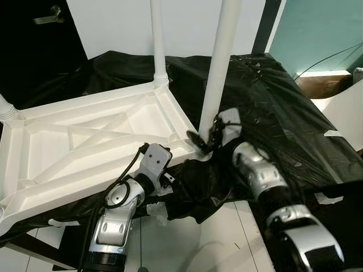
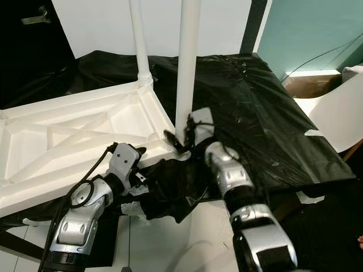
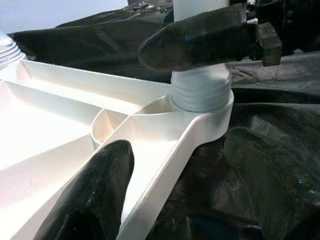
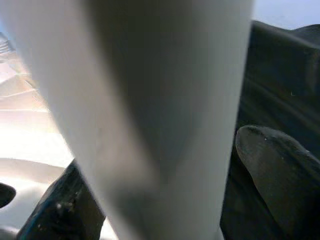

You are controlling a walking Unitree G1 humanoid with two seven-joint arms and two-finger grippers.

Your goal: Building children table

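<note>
— What's on my left wrist camera?

— I see a white tabletop (image 3: 75, 125) lying underside up on black sheeting (image 3: 270, 165). At its corner, a leg (image 3: 202, 90) stands upright in the socket, ribbed at its base.

— And the fingers?

— One of my left fingers (image 3: 92, 200) lies over the tabletop at seven o'clock. A right finger (image 3: 200, 42) is in front of the leg at twelve.

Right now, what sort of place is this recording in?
Probably a home room used for assembly: an upturned white plastic tabletop lies on a black-sheeted surface, beside a dark door and a teal wall.
</note>
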